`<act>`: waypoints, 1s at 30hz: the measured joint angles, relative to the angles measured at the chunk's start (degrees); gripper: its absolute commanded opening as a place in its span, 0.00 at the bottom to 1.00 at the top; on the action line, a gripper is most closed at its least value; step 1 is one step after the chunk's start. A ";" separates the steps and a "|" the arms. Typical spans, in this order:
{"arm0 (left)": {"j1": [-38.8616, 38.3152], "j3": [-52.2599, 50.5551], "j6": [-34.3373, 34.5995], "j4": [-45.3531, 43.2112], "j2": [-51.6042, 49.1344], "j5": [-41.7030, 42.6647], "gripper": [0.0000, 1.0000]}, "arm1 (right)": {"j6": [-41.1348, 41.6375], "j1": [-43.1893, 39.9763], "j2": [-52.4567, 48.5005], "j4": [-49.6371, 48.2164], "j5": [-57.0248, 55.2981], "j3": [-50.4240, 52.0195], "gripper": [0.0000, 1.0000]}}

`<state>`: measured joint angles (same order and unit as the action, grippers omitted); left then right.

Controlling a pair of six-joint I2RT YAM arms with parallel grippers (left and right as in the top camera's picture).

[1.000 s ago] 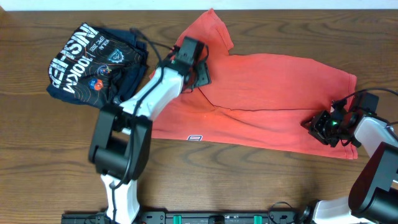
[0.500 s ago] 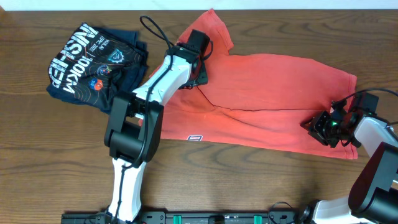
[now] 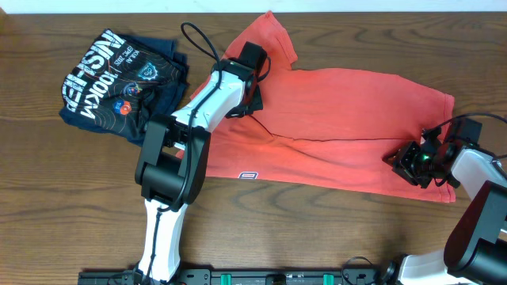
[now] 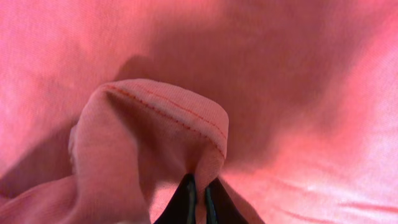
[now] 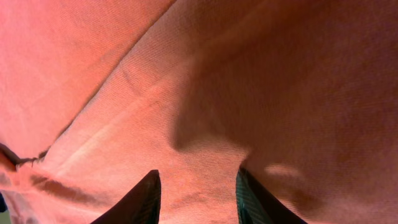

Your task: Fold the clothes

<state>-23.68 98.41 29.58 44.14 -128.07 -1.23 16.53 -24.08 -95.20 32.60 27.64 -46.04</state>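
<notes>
The orange-red T-shirt lay spread across the middle of the wooden table, reaching out toward 3 o'clock. One sleeve pointed up toward 12 o'clock. A long crease ran across the body from the 10 o'clock side toward 3 o'clock. A small white label showed on the hem at about 7 o'clock of the cloth.

The left gripper sat on the shirt's 10 o'clock part, just below the sleeve. In the left wrist view its two dark fingertips were pressed together. They were clamped on a raised fold of the fabric, and a line of red stitching ran along the fold's edge. The fold stood up above the flat cloth around it.

The right gripper rested at the shirt's 4 o'clock corner, close to the hem. In the right wrist view its fingertips stood apart and cloth filled the gap between them. A soft ridge in the fabric ran toward 1 to 2 o'clock. Whether those fingers were pinching the cloth or only resting on it could not be told.

At 10 o'clock on the table, just beside the left arm, lay a folded dark navy shirt with white lettering and small coloured logos. It was apart from the red shirt.
</notes>
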 measured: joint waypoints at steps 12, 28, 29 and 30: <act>-2.54 3.69 -0.90 1.73 4.09 4.28 0.06 | 0.00 0.00 0.00 0.15 -0.02 0.00 0.39; -7.72 3.89 -2.62 3.32 4.07 0.17 0.70 | -0.02 0.00 0.00 0.39 -0.24 0.00 0.39; -7.23 3.89 -2.62 3.34 4.07 -0.33 0.70 | 0.00 0.00 0.00 0.39 -0.26 0.00 0.39; -6.60 3.89 -2.62 3.39 4.07 -0.76 0.71 | 0.00 0.00 0.00 0.39 -0.26 0.00 0.39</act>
<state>-30.28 102.30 26.96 47.53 -124.01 -2.00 16.53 -24.08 -95.20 32.99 27.38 -46.04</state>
